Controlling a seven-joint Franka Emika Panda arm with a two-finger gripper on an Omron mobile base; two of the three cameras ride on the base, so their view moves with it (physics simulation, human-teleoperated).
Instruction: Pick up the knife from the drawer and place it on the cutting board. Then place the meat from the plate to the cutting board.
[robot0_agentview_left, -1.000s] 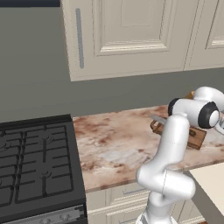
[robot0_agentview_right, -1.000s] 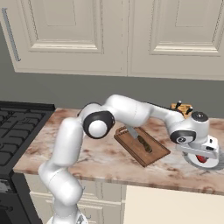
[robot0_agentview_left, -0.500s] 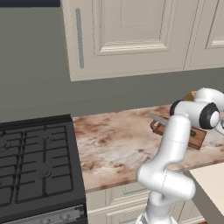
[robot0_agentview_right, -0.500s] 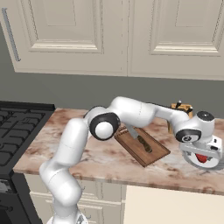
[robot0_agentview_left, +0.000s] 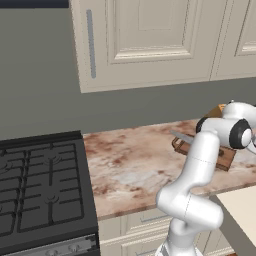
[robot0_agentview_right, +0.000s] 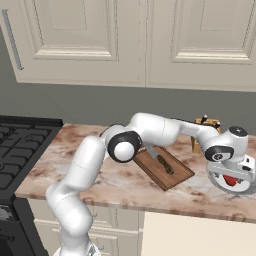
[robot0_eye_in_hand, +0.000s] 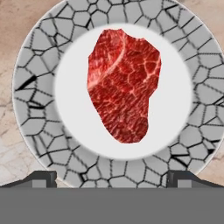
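**Open gripper poised over the meat on its plate**

The two dark fingertips (robot0_eye_in_hand: 43, 178) stand spread wide apart with nothing between them, at the bottom edge of the hand view. The gripper (robot0_eye_in_hand: 112, 180) looks straight down on the meat (robot0_eye_in_hand: 123, 85), a red marbled chunk lying in the smooth pale centre of the plate (robot0_eye_in_hand: 37, 127), whose wide grey rim has a cracked-stone pattern.

To do this step well, the hand probably needs to centre over the chunk, which sits ahead of the fingertips, come down so the fingers straddle its narrower width, and close before lifting.

From the right base view, the plate (robot0_agentview_right: 218, 182) rests on the marbled counter (robot0_agentview_right: 70, 160), just to the right of the cutting board (robot0_agentview_right: 176, 176). The knife (robot0_agentview_right: 163, 162) already lies on that board. A tan knife block (robot0_agentview_right: 205, 125) stands behind. The stove (robot0_agentview_left: 40, 195) is well apart. Nothing seems to block the short path to the board, though the knife takes up part of it.
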